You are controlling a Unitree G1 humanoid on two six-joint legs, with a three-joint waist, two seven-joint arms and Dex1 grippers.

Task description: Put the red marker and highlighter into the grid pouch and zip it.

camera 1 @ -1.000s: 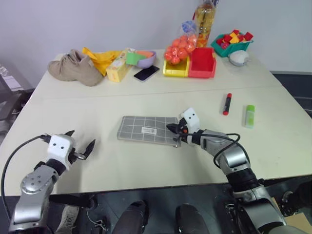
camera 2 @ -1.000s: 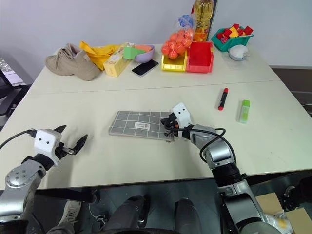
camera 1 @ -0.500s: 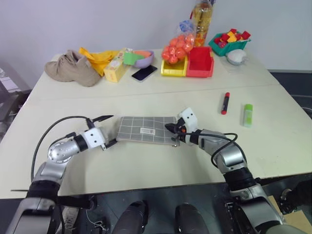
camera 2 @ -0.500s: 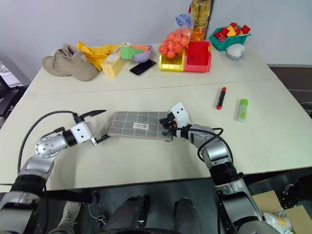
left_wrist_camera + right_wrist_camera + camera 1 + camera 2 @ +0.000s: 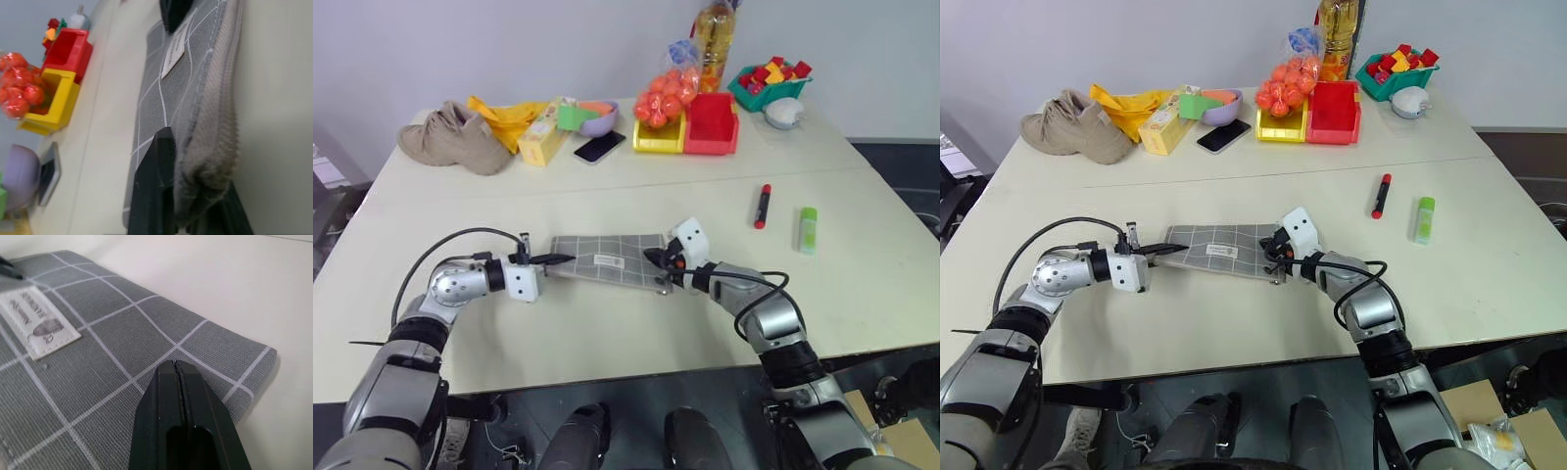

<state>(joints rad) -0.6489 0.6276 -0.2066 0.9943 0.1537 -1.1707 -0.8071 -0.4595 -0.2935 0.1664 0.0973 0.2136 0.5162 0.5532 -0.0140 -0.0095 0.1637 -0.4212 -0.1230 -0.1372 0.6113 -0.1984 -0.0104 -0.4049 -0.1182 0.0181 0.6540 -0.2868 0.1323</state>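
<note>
Since a second ago, your left gripper [image 5: 558, 259] has swung in from the near left of the table [image 5: 862, 294] and pinched shut on the left edge of the grid pouch [image 5: 607, 260] (the wrist view shows fabric bunched between its fingers). Your right gripper [image 5: 658, 262] has not moved; its fingers are pressed together at the pouch's right end, near the zipper by my guess. So the pouch is braced at both ends but nothing is inside yet. The red marker [image 5: 763, 206] and the highlighter [image 5: 809, 229] lie well apart from it, far right. Opening, loading and zipping all remain.
</note>
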